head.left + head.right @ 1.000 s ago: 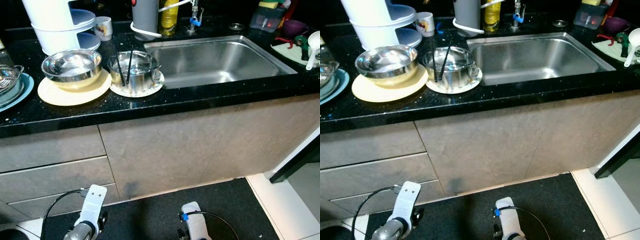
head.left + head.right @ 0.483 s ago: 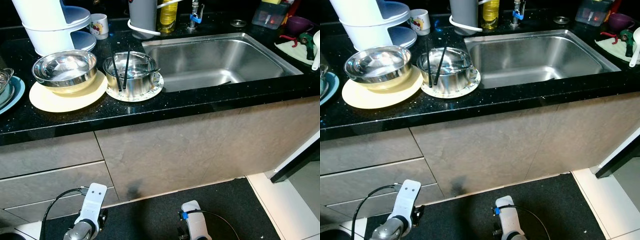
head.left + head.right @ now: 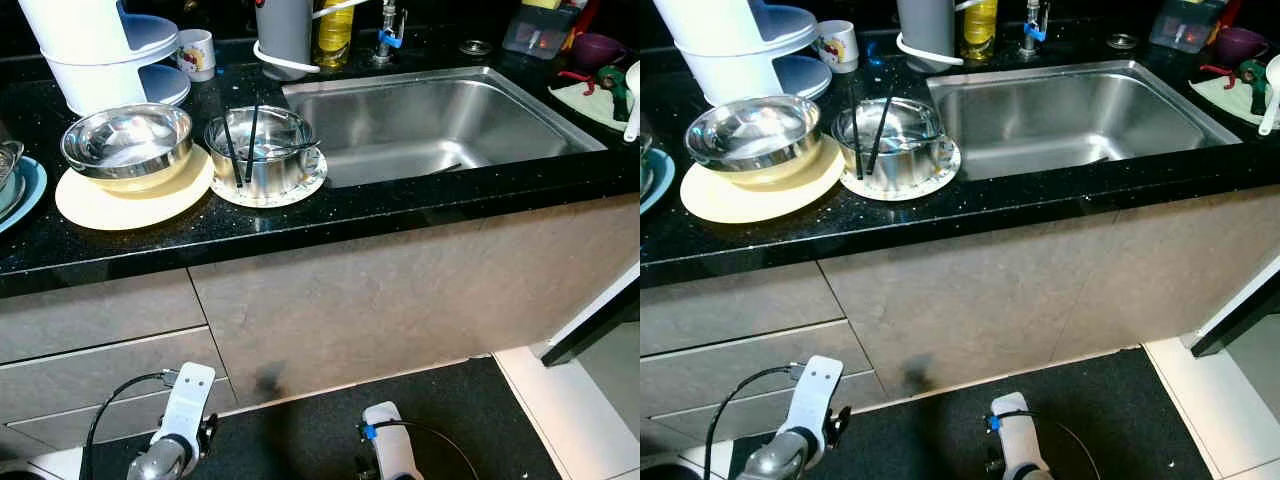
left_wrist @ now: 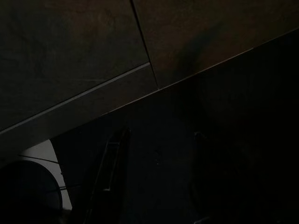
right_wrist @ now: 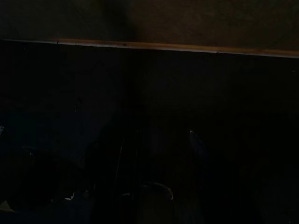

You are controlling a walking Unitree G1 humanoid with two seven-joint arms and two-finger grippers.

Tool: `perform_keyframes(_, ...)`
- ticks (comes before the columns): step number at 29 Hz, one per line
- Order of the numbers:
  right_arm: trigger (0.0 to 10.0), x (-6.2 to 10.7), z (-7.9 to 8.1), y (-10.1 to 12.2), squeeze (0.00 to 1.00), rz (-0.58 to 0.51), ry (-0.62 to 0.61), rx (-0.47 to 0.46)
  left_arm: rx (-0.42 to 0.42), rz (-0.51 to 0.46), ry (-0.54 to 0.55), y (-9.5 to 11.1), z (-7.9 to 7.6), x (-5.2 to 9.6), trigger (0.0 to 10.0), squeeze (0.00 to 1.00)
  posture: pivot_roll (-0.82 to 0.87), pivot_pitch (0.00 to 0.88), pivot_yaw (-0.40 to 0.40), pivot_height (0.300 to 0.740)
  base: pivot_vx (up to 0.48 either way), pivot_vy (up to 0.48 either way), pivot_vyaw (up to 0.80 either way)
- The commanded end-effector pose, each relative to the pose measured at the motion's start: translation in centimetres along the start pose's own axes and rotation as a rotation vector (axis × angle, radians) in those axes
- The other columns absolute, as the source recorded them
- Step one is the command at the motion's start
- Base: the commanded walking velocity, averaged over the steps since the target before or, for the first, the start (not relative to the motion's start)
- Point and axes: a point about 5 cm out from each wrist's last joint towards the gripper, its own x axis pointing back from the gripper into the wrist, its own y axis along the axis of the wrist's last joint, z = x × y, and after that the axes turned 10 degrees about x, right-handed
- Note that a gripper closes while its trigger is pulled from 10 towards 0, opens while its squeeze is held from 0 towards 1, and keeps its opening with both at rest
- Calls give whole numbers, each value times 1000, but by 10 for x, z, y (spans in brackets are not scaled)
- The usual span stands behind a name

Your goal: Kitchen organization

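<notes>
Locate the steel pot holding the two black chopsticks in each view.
Left eye view: the round steel pot with two black chopsticks sits on a patterned plate, upper left of centre.
Right eye view: same pot, slightly further left.
Left wrist view: too dark to tell.
Right wrist view: too dark to tell.
Shared landmark: stainless sink beside it.

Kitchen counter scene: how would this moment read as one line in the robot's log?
stage: facing counter | arms: left arm, right arm hang idle | chopsticks in steel pot | steel bowl on yellow plate | sink
</notes>
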Motion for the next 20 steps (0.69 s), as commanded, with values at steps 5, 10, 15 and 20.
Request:
perform_keyframes(5, 10000, 3, 3, -10, 0, 30, 0, -22, -4, 42, 4, -14, 5, 4, 10000, 0, -25, 192, 2, 740, 0, 0, 0)
perform_keyframes(10, 10000, 3, 4, -11, 0, 31, 0, -22, -7, 44, -2, -15, 4, 4, 10000, 0, -25, 193, 2, 740, 0, 0, 0)
perform_keyframes(15, 10000, 3, 4, -11, 0, 33, 2, -20, -5, 43, -3, -15, 4, 4, 10000, 0, -25, 193, 2, 740, 0, 0, 0)
perform_keyframes(20, 10000, 3, 4, -12, 0, 34, 3, -18, -7, 43, -5, -16, 4, 5, 10000, 0, -25, 190, 1, 740, 0, 0, 0)
